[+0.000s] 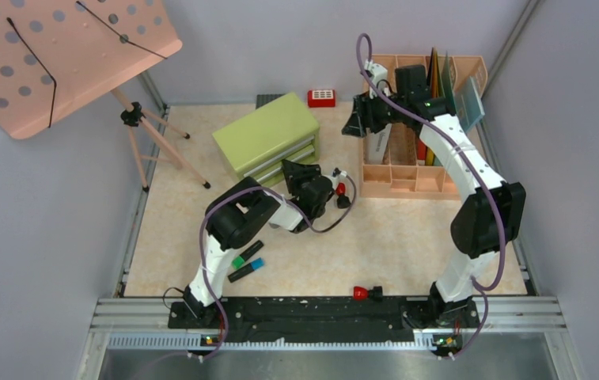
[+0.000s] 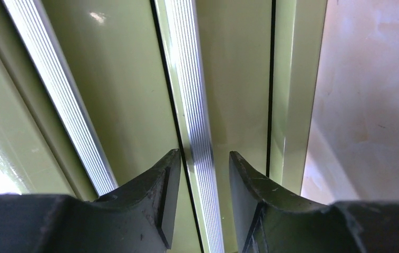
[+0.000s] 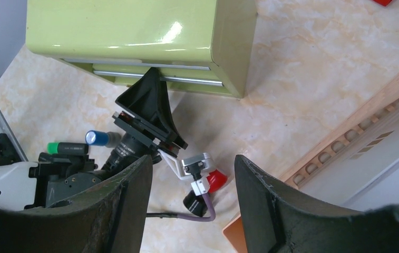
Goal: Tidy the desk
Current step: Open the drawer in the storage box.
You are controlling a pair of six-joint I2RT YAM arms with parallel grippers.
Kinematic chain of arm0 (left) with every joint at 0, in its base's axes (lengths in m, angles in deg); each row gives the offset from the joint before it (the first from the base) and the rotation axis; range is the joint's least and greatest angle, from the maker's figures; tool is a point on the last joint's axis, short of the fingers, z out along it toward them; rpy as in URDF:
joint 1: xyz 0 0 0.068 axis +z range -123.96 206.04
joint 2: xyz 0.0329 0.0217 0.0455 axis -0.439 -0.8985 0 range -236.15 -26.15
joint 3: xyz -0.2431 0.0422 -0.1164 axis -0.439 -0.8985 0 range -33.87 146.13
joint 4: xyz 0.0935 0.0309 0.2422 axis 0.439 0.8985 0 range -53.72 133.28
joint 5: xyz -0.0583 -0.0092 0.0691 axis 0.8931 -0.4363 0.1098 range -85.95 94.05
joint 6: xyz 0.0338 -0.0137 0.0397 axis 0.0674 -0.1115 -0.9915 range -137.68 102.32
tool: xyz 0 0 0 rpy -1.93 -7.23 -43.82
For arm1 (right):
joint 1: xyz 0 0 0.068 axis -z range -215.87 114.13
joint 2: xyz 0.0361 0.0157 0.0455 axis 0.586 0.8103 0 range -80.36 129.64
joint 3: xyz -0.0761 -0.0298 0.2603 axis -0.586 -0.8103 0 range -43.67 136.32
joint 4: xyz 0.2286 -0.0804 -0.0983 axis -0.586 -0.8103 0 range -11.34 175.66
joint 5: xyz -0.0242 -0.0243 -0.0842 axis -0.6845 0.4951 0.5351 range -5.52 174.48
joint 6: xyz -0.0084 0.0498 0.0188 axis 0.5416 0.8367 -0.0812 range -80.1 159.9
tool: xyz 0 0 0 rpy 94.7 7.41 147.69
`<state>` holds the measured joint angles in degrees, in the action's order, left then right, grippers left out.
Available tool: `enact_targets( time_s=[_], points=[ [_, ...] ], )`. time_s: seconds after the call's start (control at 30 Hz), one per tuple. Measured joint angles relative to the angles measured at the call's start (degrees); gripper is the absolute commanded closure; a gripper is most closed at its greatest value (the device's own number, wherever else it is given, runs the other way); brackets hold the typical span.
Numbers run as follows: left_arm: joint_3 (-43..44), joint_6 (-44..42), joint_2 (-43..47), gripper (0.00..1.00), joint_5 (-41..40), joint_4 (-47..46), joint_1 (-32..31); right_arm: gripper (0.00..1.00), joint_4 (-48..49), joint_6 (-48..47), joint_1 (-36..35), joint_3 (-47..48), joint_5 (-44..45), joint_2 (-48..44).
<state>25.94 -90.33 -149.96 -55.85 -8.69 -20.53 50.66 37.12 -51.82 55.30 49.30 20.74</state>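
Note:
The desk (image 1: 407, 237) is a beige marbled tabletop. A green drawer cabinet (image 1: 268, 127) stands at its back middle. My left gripper (image 1: 296, 176) is pressed up to the cabinet's front. In the left wrist view its jaws (image 2: 203, 158) are open, with a ribbed silver drawer handle (image 2: 194, 105) between them and a thin gap on each side. My right gripper (image 1: 354, 123) hangs high beside the peach organizer (image 1: 403, 178), open and empty. From the right wrist view (image 3: 192, 163) it looks down on the cabinet (image 3: 134, 26) and the left arm.
A green marker (image 1: 246, 255) and a blue marker (image 1: 247, 269) lie near the left arm's base. One red-and-black marker (image 1: 367, 293) lies at the front rail, another (image 1: 342, 192) beside the left wrist. A red box (image 1: 321, 97) sits behind the cabinet. A peach perforated board (image 1: 58, 55) on a tripod (image 1: 161, 146) stands back left.

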Motion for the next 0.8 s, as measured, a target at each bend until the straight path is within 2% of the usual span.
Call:
enact_targets(
  time_s=[0.43, 0.8],
  points=[
    [0.0, -2.1, -0.9, 0.66, 0.0, -2.5, 0.4, 0.42, 0.1, 0.4, 0.5, -0.1, -0.7, -0.2],
    [0.1, -2.6, -1.5, 0.86, -0.7, -4.9, 0.5, 0.42, 0.6, 0.9, 0.8, -0.7, -1.0, -0.5]
  ],
)
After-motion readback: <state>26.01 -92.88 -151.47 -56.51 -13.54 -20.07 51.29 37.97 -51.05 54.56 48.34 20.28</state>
